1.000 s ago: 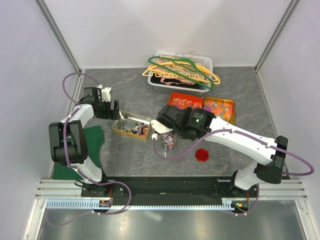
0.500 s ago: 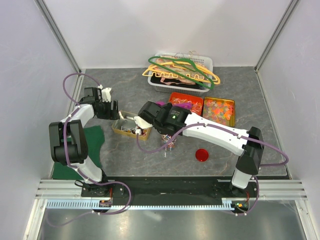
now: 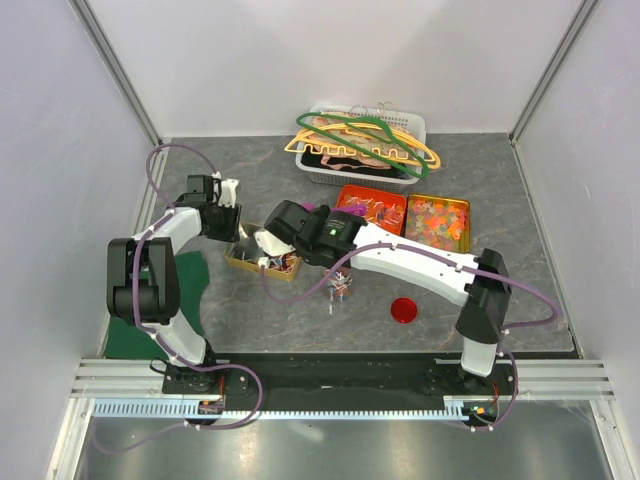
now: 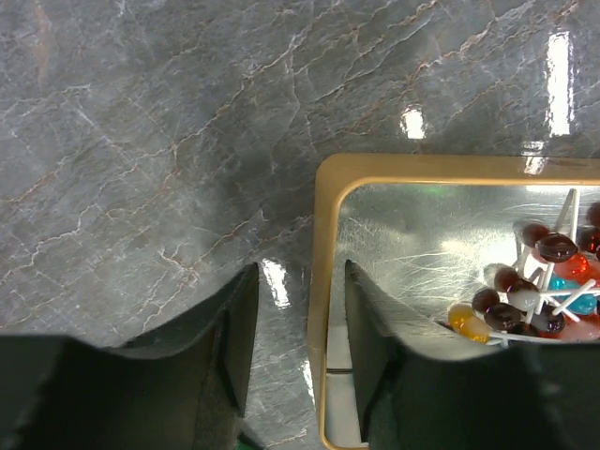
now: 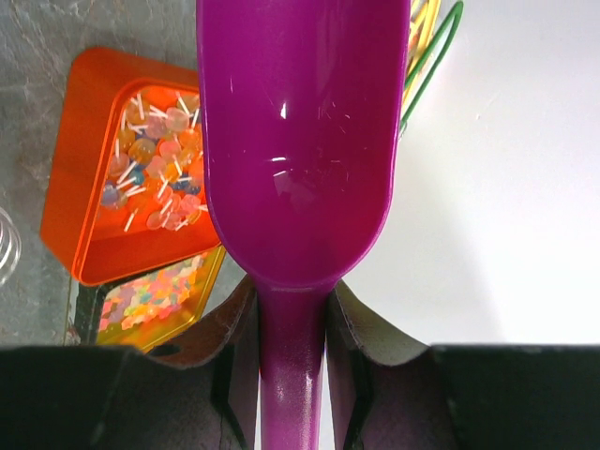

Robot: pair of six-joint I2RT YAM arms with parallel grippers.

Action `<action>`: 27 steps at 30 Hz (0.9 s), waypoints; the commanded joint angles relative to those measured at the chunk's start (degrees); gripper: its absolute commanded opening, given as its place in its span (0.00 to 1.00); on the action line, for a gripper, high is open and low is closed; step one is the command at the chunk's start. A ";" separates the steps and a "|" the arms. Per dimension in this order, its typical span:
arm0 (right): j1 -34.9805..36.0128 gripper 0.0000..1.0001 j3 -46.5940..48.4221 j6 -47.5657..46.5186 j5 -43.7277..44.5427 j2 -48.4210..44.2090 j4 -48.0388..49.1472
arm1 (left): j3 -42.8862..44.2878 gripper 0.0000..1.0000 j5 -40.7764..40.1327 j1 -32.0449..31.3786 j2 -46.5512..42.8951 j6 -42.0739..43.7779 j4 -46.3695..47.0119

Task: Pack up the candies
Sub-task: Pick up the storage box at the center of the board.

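The candies are small sweets on white sticks. Some lie in the gold tray point(image 3: 240, 258) at its right end point(image 3: 281, 262); the left wrist view shows this pile point(image 4: 539, 281). Others fill the glass jar point(image 3: 342, 282). My left gripper point(image 3: 234, 226) is open and straddles the tray's left rim point(image 4: 322, 309), one finger point(image 4: 370, 347) inside and the other outside, neither pressing the wall. Above the tray, my right gripper point(image 3: 300, 218) is shut on the handle of a purple scoop point(image 5: 295, 141), whose bowl is empty and points left.
An orange tray point(image 3: 348, 192) of sweets and a yellow tin point(image 3: 462, 206) of coloured bits stand behind the jar. A white basket point(image 3: 412, 122) with coat hangers sits at the back. A red lid point(image 3: 404, 309) lies right of the jar, and a green cloth point(image 3: 190, 275) lies at the left.
My right arm swung left with the scoop, from over the jar to above the gold tray. My left gripper stayed at the tray's rim and narrowed its jaws.
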 commanded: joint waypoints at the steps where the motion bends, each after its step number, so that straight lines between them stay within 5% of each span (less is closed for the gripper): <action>1: 0.19 0.00 4.14 -1.30 -0.14 2.08 2.08 | 0.59 0.44 -3.99 -0.36 0.61 2.18 1.28; 11: 1.33 0.00 3.79 -2.10 -0.14 2.35 2.25 | 1.20 0.38 -7.25 -3.61 3.25 3.50 0.84; 18: 1.51 0.00 3.35 -1.74 0.30 1.12 2.34 | 2.00 0.02 -4.62 -3.61 4.92 3.33 -0.48; 27: 1.60 0.00 6.96 -1.74 0.39 -1.26 1.90 | 3.14 0.02 11.45 -3.43 5.71 4.12 -3.99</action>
